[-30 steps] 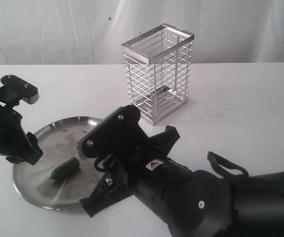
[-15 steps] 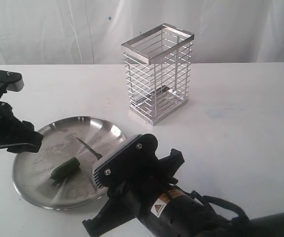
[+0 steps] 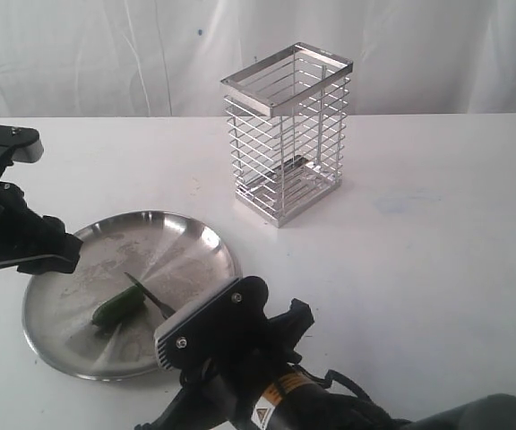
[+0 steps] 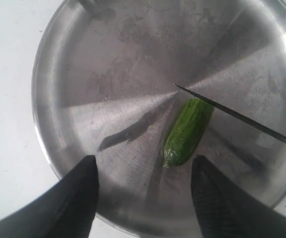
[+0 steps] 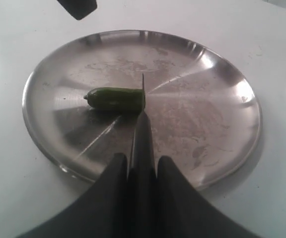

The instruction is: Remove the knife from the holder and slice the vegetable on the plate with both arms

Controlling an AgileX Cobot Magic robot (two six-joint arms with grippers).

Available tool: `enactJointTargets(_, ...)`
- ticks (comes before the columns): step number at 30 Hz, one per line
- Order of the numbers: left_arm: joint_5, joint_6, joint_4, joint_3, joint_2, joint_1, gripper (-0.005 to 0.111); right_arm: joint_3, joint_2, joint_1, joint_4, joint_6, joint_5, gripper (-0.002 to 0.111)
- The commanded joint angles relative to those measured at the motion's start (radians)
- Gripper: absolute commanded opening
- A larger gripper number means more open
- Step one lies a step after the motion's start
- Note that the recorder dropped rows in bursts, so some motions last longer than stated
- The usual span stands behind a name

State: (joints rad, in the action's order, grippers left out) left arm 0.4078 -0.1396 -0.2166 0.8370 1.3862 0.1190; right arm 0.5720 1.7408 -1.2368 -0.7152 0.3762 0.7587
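On the counter (image 3: 437, 224) the plate (image 3: 70, 354) sits front left, with the holder (image 3: 287, 134) behind it to the right, well apart. The vegetable (image 3: 119, 308) lies on the plate. My right hand (image 5: 139, 166) reaches in from the front, its knife (image 3: 149, 296) set across the vegetable's right end. My left hand (image 4: 143, 198) hangs over the plate's left rim.

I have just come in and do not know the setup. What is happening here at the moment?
The right gripper holds the knife with its blade at one end of the vegetable on the plate. The left gripper hangs open above the plate, touching nothing. The holder stands empty behind.
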Motion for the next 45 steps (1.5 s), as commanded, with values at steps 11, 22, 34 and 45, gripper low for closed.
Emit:
enactJointTargets(11,0.001,0.008,-0.018,0.003,-0.010,0.000,0.059,-0.002,0.033,0.000,0.034,-0.048,0.092,0.000)
enactJointTargets(22,0.003,0.008,-0.018,0.003,-0.010,0.000,0.059,-0.002,0.033,-0.028,0.057,-0.088,0.063,0.000)
enactJointTargets(34,0.003,0.008,-0.018,0.001,-0.010,0.000,0.059,-0.002,0.058,-0.031,0.010,-0.082,0.082,0.000)
enactJointTargets(45,0.003,0.008,-0.018,0.001,-0.010,0.000,0.059,-0.002,0.055,-0.031,0.010,-0.082,0.116,0.000)
